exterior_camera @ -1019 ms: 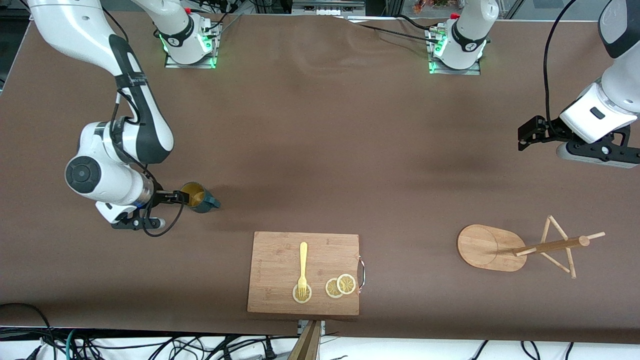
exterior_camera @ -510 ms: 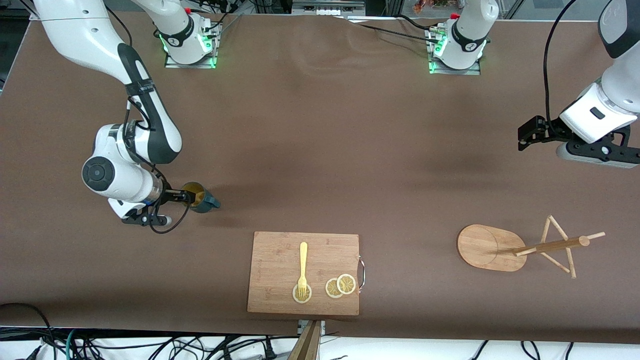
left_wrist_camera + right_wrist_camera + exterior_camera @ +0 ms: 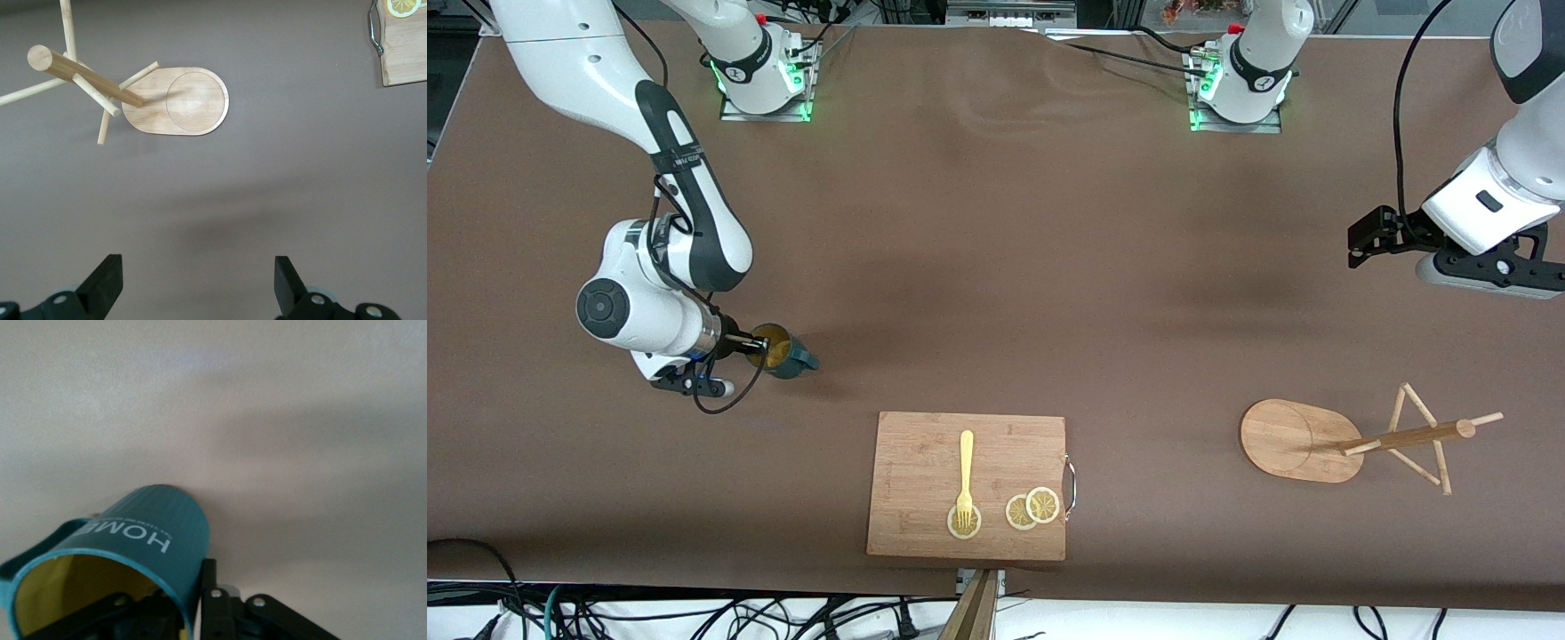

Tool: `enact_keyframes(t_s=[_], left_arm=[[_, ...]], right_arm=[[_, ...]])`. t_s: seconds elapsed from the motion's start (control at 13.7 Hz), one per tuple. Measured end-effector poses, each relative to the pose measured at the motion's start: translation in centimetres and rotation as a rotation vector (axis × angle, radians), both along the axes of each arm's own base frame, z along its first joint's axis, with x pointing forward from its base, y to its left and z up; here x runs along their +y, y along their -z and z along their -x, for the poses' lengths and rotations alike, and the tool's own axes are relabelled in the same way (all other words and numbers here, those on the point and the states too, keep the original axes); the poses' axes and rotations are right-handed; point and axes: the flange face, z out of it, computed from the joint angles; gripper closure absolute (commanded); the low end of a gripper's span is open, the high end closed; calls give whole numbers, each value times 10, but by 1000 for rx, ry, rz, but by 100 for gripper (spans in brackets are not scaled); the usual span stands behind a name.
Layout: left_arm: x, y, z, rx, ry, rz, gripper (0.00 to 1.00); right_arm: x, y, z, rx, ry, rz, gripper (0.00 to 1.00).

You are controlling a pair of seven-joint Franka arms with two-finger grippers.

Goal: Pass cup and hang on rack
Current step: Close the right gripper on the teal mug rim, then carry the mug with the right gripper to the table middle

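The dark teal cup with a tan-yellow interior stands on the brown table toward the right arm's end. My right gripper is shut on its rim, one finger inside and one outside the wall. In the right wrist view the ribbed cup fills the lower part, with my right gripper on its wall. The wooden rack stands toward the left arm's end, its pole and pegs bare. My left gripper waits open and empty over the table near the rack. The left wrist view shows the rack ahead of my left gripper.
A rectangular bamboo cutting board lies near the front edge, between cup and rack, with a yellow fork and lemon slices on it. Its handle corner shows in the left wrist view.
My right arm's wrist has shifted toward the cup and turned, pushing the fingers farther onto the rim. The cup has stayed in place. The left arm has not moved.
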Motion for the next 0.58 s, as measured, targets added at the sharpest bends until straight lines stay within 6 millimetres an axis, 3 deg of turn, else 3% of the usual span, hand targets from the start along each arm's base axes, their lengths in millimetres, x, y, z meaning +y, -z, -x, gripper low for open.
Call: enact_keyframes(t_s=[0.22,0.36,0.58], left_arm=[[0,0,0,0,0,0,0],[0,0,0,0,0,0,0],[0,0,0,0,0,0,0]], right_arm=[[34,-15,-3,-13,-61,-34,100],[78,-36,-7,-52,-132,-55,100],[165,-67,0,-116,-253,-79,100]])
